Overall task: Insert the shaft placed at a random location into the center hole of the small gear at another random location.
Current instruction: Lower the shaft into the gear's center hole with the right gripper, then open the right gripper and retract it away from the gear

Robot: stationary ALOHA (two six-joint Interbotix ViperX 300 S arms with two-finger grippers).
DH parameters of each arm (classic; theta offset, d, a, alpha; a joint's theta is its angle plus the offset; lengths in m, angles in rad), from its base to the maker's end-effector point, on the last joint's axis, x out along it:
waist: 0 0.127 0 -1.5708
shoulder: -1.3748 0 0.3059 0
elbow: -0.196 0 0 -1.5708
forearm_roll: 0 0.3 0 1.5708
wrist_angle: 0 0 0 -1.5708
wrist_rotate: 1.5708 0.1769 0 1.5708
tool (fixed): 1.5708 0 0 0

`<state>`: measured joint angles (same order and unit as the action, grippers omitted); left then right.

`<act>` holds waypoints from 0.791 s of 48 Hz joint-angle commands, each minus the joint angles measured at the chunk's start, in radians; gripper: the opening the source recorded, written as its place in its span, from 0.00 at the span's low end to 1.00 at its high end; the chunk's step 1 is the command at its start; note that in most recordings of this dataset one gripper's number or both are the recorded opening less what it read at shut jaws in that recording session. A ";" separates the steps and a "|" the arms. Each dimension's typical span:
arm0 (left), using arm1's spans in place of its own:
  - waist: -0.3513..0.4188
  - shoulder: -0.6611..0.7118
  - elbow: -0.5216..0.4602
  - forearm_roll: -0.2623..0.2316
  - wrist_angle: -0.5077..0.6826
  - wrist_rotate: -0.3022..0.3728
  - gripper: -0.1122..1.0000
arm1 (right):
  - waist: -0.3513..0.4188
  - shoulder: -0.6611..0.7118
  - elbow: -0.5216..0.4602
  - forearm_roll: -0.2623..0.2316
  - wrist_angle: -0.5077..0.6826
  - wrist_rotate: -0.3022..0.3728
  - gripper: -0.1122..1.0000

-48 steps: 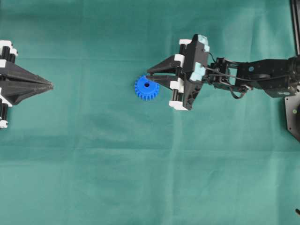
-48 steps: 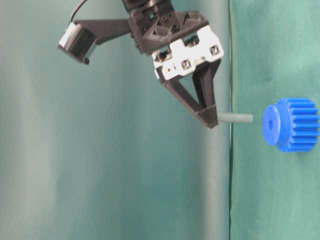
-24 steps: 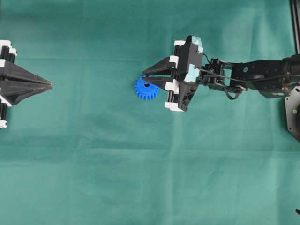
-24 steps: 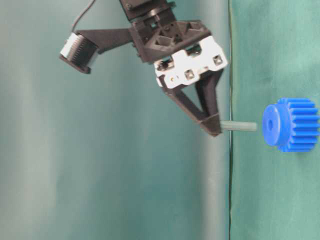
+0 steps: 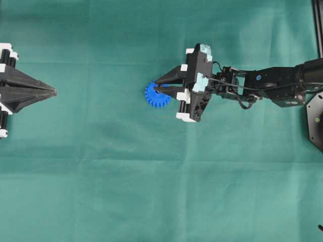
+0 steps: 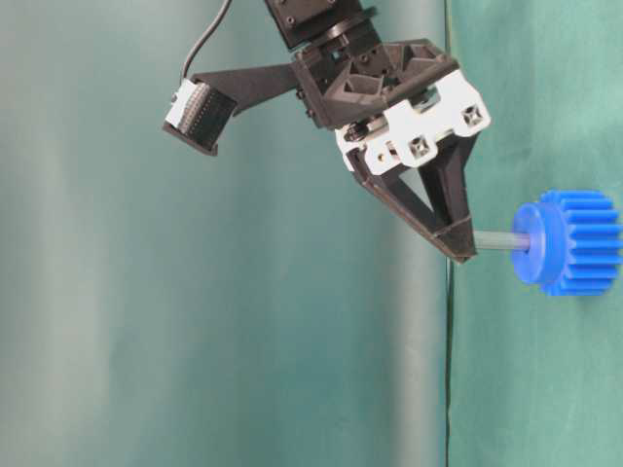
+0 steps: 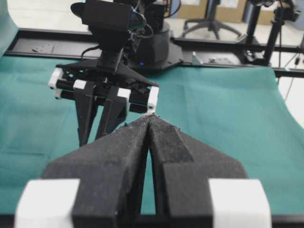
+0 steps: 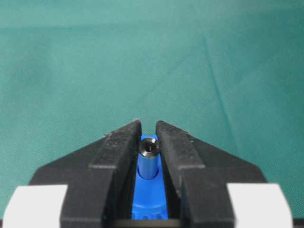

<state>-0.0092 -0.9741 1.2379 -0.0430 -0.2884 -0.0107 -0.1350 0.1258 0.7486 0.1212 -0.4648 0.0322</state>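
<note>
Since a second ago: right gripper [image 6: 465,250] closer to gear, shaft [image 6: 501,240] tip now meeting the center hole [image 6: 529,242]; gap seen earlier gone. One small gear [image 5: 157,95], blue, flat on green cloth [image 5: 151,191]. One shaft, pinched between right fingertips. Two grippers: right clamped on shaft; left gripper [image 5: 53,92] parked far left, tips together, holding nothing.

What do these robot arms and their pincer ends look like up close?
Both are mostly matte black. Each gripper, the left gripper and the right gripper, ends in two long black wedge-shaped jaws that taper to a point, riding on white blocks. The right arm is boxy, with thin black cables looping along it and pale blue-green patches behind the gripper. A small black camera sits beside it.
</note>
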 commanded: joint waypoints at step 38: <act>-0.002 0.003 0.000 -0.002 -0.002 -0.002 0.10 | 0.000 0.080 -0.049 0.003 0.002 0.000 0.25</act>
<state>-0.0077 -0.9741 1.2487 -0.0430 -0.2853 -0.0107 -0.1365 0.2178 0.7194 0.1227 -0.4602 0.0322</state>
